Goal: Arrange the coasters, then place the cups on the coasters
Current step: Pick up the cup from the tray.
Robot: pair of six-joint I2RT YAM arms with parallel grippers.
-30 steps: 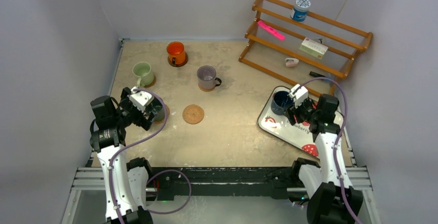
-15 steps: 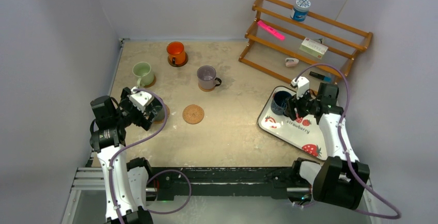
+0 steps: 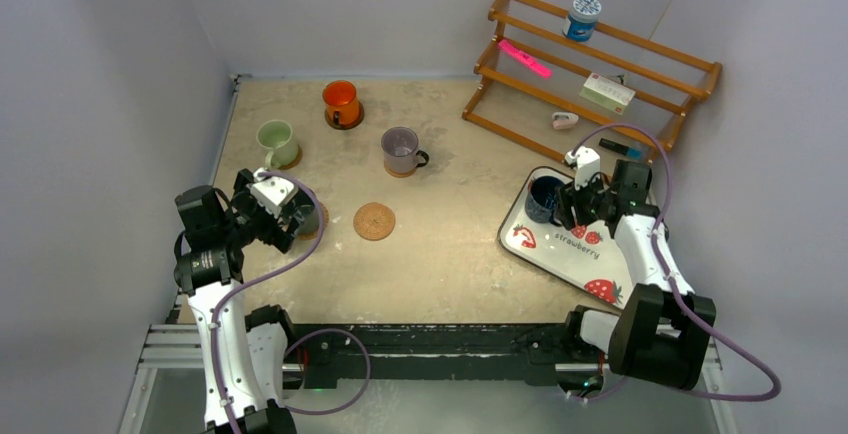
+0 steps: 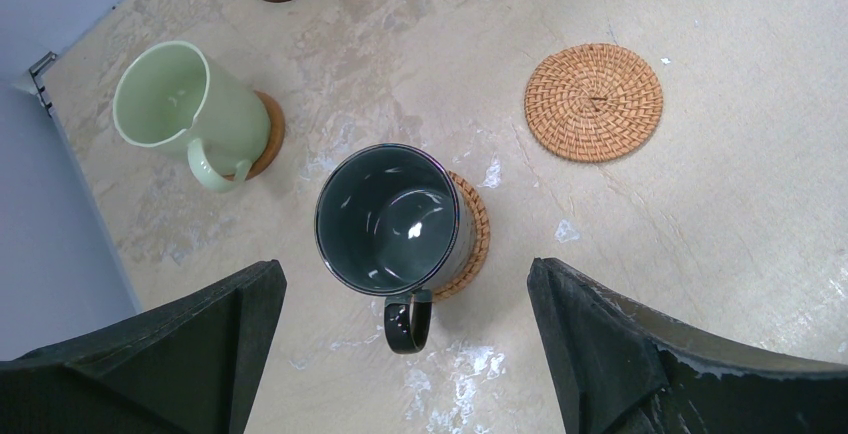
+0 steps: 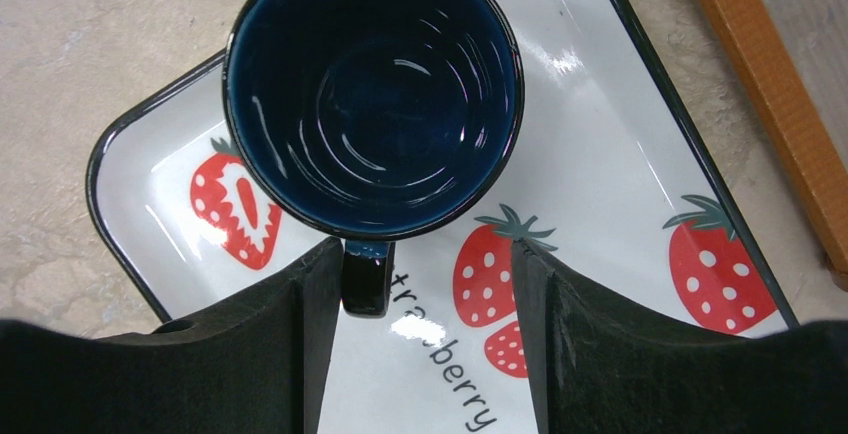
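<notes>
A dark blue cup [image 5: 372,94] stands on the strawberry tray [image 5: 620,154]. Its handle [image 5: 366,276] lies between the fingers of my right gripper [image 5: 420,254], against the left finger, with a gap to the other; the jaws are open. From above, that cup [image 3: 545,197] and right gripper [image 3: 563,209] are at the right. My left gripper [image 4: 404,284] stands wide open just short of a dark grey-teal cup [image 4: 393,217] on a woven coaster [image 4: 472,239]. A bare coaster [image 4: 594,102] lies beside it. The green [image 3: 275,142], orange [image 3: 340,102] and purple-grey [image 3: 401,150] cups each sit on a coaster.
A wooden rack [image 3: 600,94] stands at the back right with a blue-and-white tub [image 3: 582,16], a pink stick and small items on it. Grey walls close in on the left, back and right.
My right arm has swung its elbow outward and turned the gripper slightly at the blue cup's handle. The cup stays on the tray. The left arm has not moved.
</notes>
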